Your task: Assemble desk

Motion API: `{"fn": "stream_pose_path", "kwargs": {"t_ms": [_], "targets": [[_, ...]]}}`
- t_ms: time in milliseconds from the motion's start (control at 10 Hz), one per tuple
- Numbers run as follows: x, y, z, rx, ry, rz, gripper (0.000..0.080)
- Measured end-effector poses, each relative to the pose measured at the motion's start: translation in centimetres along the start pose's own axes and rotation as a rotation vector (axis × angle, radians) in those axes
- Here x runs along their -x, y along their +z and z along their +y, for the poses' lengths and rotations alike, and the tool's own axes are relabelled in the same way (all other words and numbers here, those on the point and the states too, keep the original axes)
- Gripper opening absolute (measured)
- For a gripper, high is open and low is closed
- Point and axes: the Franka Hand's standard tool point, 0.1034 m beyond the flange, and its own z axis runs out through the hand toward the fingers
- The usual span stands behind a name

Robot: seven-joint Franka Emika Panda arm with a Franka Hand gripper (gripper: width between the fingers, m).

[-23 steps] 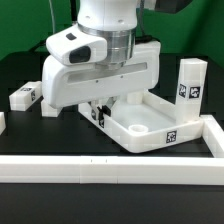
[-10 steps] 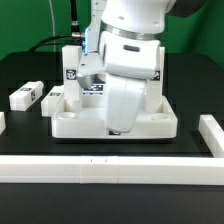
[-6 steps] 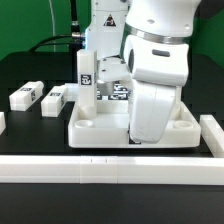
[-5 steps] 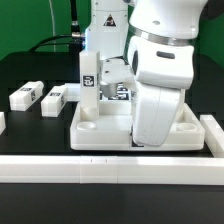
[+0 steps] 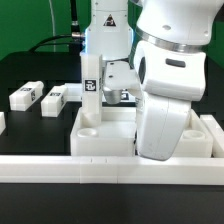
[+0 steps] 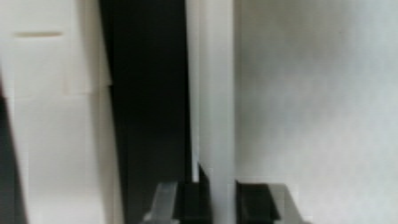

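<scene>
The desk top (image 5: 105,146) lies flat at the bench's camera-side edge, its long front wall just behind the low white rail (image 5: 60,168) that runs along that edge, with a clear black gap between them. Its end on the exterior view's right comes close to the short rail piece (image 5: 212,127), largely behind the arm. One leg (image 5: 91,80) stands upright at the tray's far corner on the exterior view's left. Two legs (image 5: 24,96) (image 5: 53,100) lie on the open black bench (image 5: 30,128) toward its edge on the exterior view's left, well apart from the tray. In the blurred wrist view the gripper (image 6: 215,203) appears closed on the tray's thin rim, one finger on each side.
</scene>
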Motion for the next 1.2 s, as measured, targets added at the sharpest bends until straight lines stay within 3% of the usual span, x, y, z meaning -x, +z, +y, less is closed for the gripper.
{"fn": "stream_pose_path", "kwargs": {"t_ms": [200, 300, 400, 500, 600, 700, 1000, 1200], "targets": [[0.0, -0.5, 0.3, 0.0, 0.016, -0.008, 0.006], [0.1, -0.8, 0.4, 0.005, 0.018, -0.015, 0.0257], [0.2, -1.1, 0.5, 0.009, 0.019, -0.015, 0.0257], [0.4, -1.5, 0.6, 0.013, 0.023, -0.013, 0.0463], [1.0, -2.3, 0.6, 0.005, 0.032, -0.014, 0.0463], [1.6, -3.3, 0.5, -0.001, 0.042, -0.014, 0.0607], [4.3, -6.3, -0.7, 0.04, 0.038, -0.082, 0.064], [5.4, -7.4, -1.7, 0.048, 0.06, -0.108, 0.0649]]}}
